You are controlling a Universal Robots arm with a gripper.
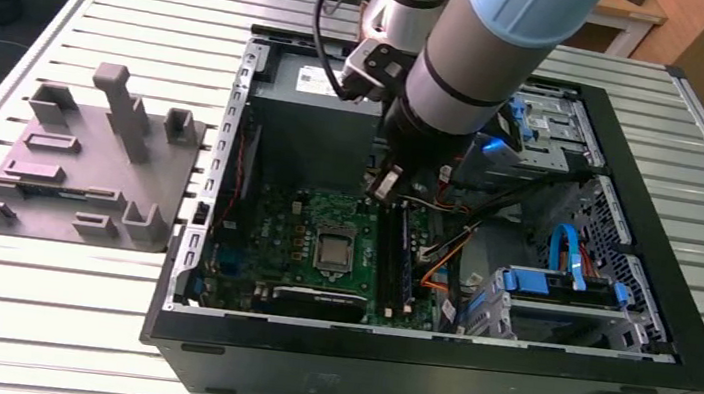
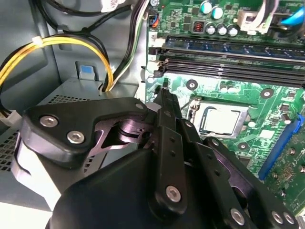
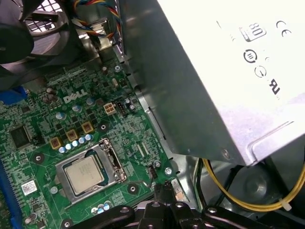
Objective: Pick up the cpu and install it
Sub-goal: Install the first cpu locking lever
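The gripper (image 2: 164,95) is seen with fingers pressed together, nothing held, poised just above the motherboard (image 3: 43,124). Just beyond its tip, the cpu (image 2: 223,119) is seated flat in the socket (image 3: 88,172), well apart from the grey fixture (image 1: 81,164).

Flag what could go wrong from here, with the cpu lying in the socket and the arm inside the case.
1. The gripper hangs low over the motherboard, beside the cpu; a careless move might scrape nearby components.
2. Yellow cables run close to the gripper linkage and could snag.
3. The socket frame looks closed around the cpu, but a knock could still damage the chip.
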